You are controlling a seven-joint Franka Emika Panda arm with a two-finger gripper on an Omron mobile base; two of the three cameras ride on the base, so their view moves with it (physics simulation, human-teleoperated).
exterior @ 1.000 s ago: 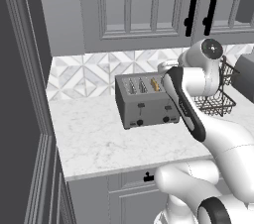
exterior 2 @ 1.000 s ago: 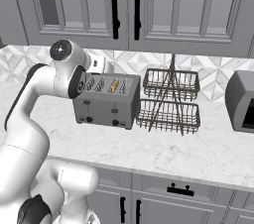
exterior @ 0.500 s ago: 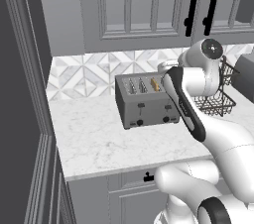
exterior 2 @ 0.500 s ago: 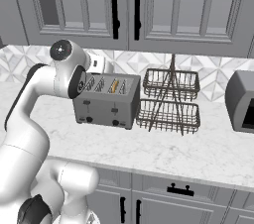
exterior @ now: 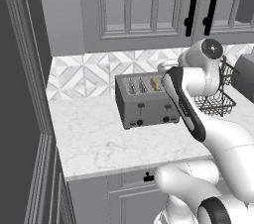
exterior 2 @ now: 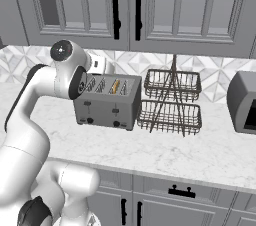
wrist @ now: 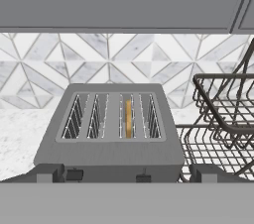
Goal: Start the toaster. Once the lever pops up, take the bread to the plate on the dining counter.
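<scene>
a: what's in the toaster (wrist: 106, 134)?
b: four slots on top. bread (wrist: 128, 118) sits on edge in the third slot from the left in the hand view; the other three look empty. both base views show the same tan edge in one slot.
a: basket?
b: black wire basket (exterior 2: 171, 102), two tiers, just right of the toaster in the right base view. nothing visible in either tier.
a: surface, room?
b: white marble counter (exterior: 99, 139), faint grey veins. diamond-pattern tile backsplash (wrist: 99, 64) behind it, grey cabinets (exterior 2: 150, 5) above with black handles, grey drawers below. a grey appliance (exterior 2: 244, 101) sits at the far right of the counter, well apart from the toaster.
a: toaster orientation?
b: upright, long axis running along the backsplash. front with two black levers and two knobs faces out toward the base. slots run front to back, so the bread's long edge does too.
a: levers up or down?
b: can't say for sure.
a: gripper?
b: gripper (wrist: 123, 173) hangs above the toaster's front edge, looking down on the top. jaws spread wide, a dark fingertip at each front corner in the hand view, nothing between them, holding nothing.
</scene>
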